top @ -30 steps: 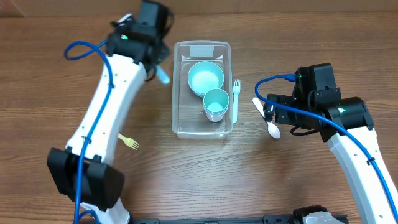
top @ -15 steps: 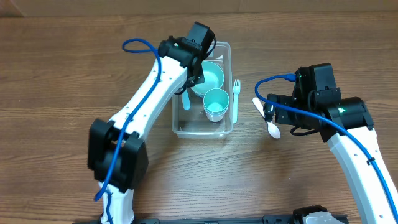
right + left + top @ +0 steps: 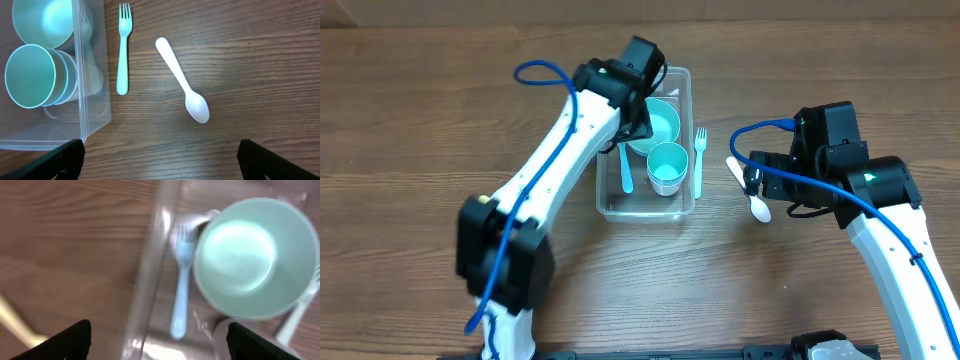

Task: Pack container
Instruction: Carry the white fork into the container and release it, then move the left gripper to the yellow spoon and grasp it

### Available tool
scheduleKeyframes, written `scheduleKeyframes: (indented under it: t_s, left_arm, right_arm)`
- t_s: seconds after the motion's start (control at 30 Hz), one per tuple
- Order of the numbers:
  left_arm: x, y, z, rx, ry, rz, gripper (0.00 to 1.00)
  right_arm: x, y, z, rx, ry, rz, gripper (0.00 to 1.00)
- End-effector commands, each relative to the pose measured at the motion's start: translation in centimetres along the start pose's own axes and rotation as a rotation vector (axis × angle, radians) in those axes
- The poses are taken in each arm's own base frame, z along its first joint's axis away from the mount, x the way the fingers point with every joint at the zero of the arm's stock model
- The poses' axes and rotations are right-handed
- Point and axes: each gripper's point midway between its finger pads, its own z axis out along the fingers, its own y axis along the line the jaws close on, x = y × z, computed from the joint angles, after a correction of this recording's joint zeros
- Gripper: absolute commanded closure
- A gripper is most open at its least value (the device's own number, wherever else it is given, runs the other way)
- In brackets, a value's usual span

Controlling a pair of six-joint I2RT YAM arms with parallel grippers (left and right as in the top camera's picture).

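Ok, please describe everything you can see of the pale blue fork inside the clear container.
The fork is pale blue, apparently plastic, tines blurred. It lies flat on the floor of the container, lengthwise between the long wall on the left arm's side and the bowl, tines beside the bowl. The left end effector hangs open above, not touching it.

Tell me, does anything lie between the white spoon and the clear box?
Yes. A teal fork lies on the table between the white spoon and the container, close alongside its right wall. Nothing else visible separates them.
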Motion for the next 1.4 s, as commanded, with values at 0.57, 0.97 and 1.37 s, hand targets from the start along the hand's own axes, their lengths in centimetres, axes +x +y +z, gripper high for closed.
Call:
scheduleKeyframes:
  t_s: [0.57,0.97,1.37]
  left_arm:
    - [12.4,14.7,2.0,-0.126,0.196,-0.778,0.0]
    - [16.7,18.6,7.3,-0.233,0.208,-0.833,0.0]
    - [11.9,20.5,10.3,-0.161,0.088,-0.864,0.05]
  right_arm:
    - [-0.2,0.1,-0.3,-0.009,-0.014,0.001,0.0]
    - [-0.2,0.1,-0.3,-0.009,-0.014,0.001,0.0]
    - [-0.2,0.1,-0.3,-0.009,-0.014,0.001,0.0]
